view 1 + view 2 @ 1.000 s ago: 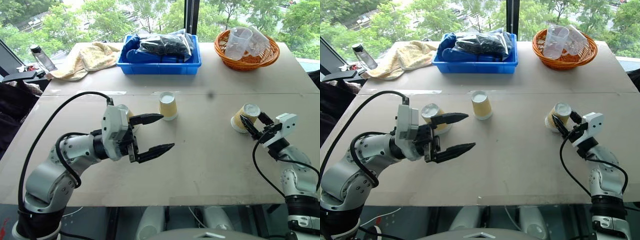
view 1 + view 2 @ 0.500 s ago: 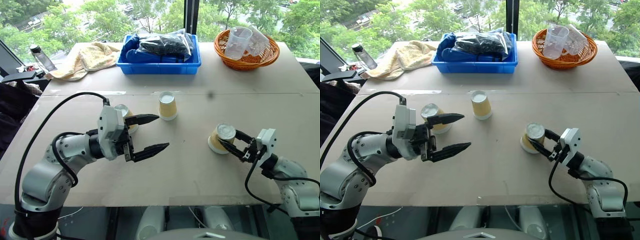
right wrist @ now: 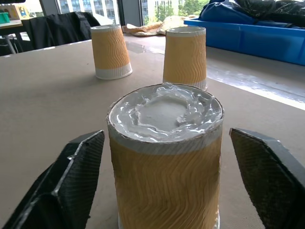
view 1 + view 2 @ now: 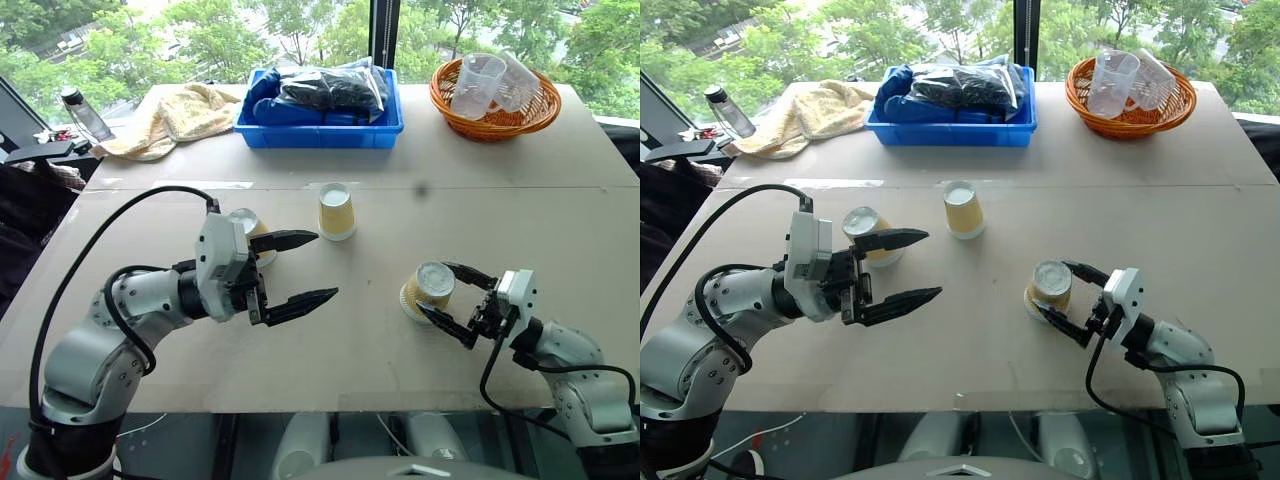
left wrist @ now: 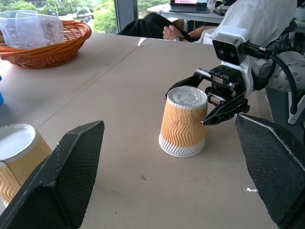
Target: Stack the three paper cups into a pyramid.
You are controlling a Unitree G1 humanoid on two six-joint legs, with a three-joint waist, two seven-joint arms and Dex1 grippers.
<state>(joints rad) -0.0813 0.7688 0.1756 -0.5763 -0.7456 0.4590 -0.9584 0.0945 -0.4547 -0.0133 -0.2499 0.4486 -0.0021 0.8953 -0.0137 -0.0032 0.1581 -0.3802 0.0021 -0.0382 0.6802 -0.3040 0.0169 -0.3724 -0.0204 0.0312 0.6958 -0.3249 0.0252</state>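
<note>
Three paper cups stand upside down and apart on the table (image 4: 360, 330). One cup (image 4: 336, 211) is at the centre back. A second cup (image 4: 246, 228) sits just behind my left gripper's upper finger. The third cup (image 4: 428, 290) stands upside down between the fingers of my right gripper (image 4: 432, 287), which is open, with a gap on each side of the cup (image 3: 164, 143). My left gripper (image 4: 327, 264) hovers open and empty left of centre, pointing right toward that cup (image 5: 183, 121).
At the back stand a blue bin (image 4: 320, 128) of dark bags, an orange basket (image 4: 495, 110) of clear plastic cups, a yellow towel (image 4: 170, 115) and a bottle (image 4: 82, 112). The table's front edge runs close below both grippers.
My right gripper carried the third cup left and nearer to me, set it upside down on the table and opened its jaws. The left gripper stayed put.
</note>
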